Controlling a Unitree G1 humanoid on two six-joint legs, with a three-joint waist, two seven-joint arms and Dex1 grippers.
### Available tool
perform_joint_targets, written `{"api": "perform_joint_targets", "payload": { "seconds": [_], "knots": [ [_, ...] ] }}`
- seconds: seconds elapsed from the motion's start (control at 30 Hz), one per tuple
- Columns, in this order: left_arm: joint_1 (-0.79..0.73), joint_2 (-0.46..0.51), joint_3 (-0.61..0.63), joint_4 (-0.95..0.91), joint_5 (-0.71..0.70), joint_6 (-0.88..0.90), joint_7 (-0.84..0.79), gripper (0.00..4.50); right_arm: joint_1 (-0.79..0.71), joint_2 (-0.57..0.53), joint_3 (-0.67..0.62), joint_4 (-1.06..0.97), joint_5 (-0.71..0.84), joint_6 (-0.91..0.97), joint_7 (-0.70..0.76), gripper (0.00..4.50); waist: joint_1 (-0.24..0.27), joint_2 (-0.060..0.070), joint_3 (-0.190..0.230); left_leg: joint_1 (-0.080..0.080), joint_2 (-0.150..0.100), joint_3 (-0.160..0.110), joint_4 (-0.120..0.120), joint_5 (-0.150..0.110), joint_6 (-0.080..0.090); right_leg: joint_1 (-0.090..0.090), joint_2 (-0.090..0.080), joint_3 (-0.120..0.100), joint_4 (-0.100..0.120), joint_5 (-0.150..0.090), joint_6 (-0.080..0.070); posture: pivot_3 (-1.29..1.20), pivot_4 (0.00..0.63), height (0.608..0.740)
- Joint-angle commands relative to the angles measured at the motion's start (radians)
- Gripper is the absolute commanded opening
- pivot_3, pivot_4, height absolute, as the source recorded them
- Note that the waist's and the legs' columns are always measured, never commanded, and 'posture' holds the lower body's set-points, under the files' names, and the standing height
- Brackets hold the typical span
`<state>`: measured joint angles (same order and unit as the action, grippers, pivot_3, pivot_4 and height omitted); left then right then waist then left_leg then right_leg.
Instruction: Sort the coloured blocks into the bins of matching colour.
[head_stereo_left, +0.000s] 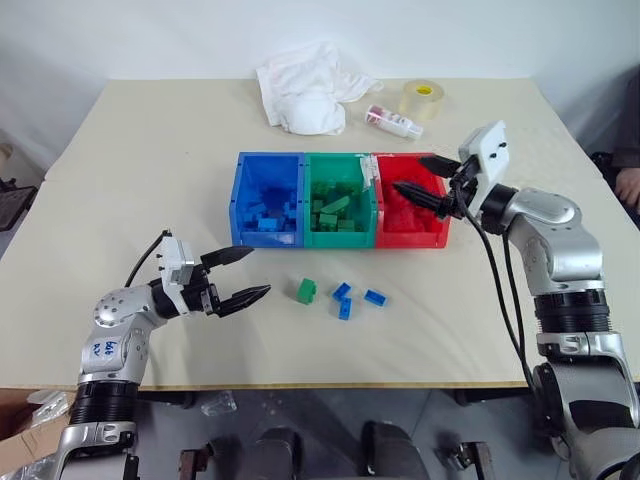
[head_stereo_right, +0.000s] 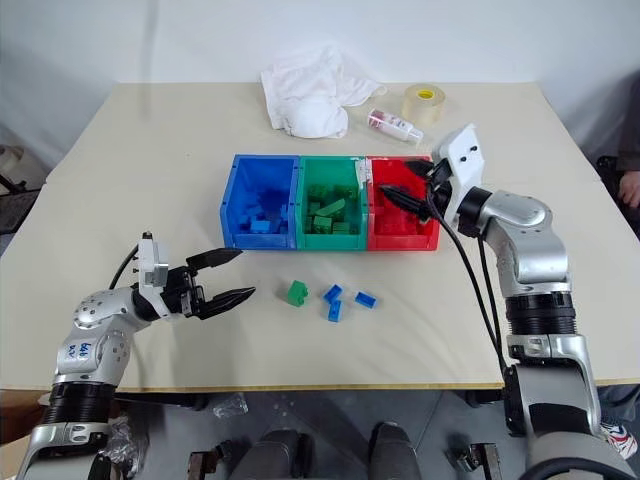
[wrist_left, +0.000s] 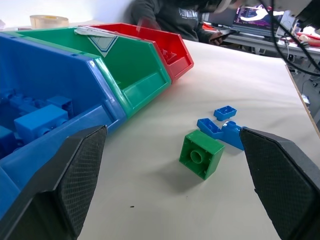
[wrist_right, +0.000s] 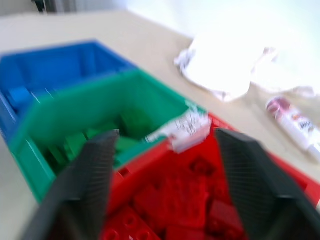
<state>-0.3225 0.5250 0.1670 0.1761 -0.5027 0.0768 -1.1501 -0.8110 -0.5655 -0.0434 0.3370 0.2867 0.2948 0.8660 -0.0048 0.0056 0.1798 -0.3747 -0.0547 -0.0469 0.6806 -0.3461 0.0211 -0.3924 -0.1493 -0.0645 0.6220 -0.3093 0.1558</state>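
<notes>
4 loose blocks, the green block (head_stereo_left: 306, 291) nearest, lie just ahead of the empty, spread left gripper (head_stereo_left: 244, 277); the right gripper (head_stereo_left: 425, 184), also spread and empty, hangs above the red bin (head_stereo_left: 441, 236).

A seated person (wrist_left: 175, 20) at the far side of the counter (wrist_left: 260, 90) is cut off at the chest by the left wrist view's upper edge. The print on the small bottle (head_stereo_left: 393, 122) is too small to read. In the right wrist view, the red blocks (wrist_right: 185, 200) blur together, their count unclear, and a white label (wrist_right: 187, 127) on the bins' rim stays illegible.
</notes>
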Motion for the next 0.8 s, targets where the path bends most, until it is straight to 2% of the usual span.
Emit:
{"api": "perform_joint_targets", "payload": {
  "seconds": [0.03,0.2,0.4,0.67,0.8],
  "knots": [
    [-0.006,0.002,0.005,-0.008,-0.003,-0.018,-0.005,4.5,-0.023,-0.011,-0.01,-0.021,0.004,-0.045,0.036,4.48,-0.002,0.0,0.0,0.0,0.0,0.0,0.0,0.0,0.0,0.0,0.0,0.0,0.0,0.0,0.0,0.0,0.15,0.74],
    [0.003,0.007,0.01,-0.014,-0.007,-0.017,-0.005,4.5,0.087,-0.061,-0.016,-0.198,0.063,0.036,0.122,4.48,-0.002,0.0,0.0,0.0,0.001,0.0,0.001,0.0,0.0,0.0,0.001,0.0,0.0,0.0,0.0,0.0,0.15,0.74],
    [-0.008,0.008,0.003,0.009,-0.002,-0.02,-0.018,4.5,0.376,-0.236,-0.094,-0.491,0.185,0.177,0.243,4.48,0.01,0.0,0.0,-0.001,0.0,-0.001,0.002,0.0,0.0,0.001,0.0,0.0,-0.001,0.0,0.0,0.0,0.15,0.74],
    [0.007,0.035,0.016,0.074,-0.004,-0.048,-0.086,4.5,0.732,-0.444,-0.28,-0.532,0.188,0.157,0.364,4.48,0.013,0.0,0.0,0.0,0.001,0.002,0.002,0.0,0.001,0.002,0.0,0.0,-0.002,0.0,0.0,0.0,0.15,0.74],
    [0.018,0.046,0.027,0.095,-0.006,-0.064,-0.107,4.5,0.793,-0.468,-0.323,-0.551,0.202,0.165,0.371,4.48,0.007,0.0,0.0,0.0,0.002,0.003,0.002,0.0,0.001,0.002,0.0,0.0,-0.002,0.0,0.0,0.0,0.15,0.74]
  ]
}}
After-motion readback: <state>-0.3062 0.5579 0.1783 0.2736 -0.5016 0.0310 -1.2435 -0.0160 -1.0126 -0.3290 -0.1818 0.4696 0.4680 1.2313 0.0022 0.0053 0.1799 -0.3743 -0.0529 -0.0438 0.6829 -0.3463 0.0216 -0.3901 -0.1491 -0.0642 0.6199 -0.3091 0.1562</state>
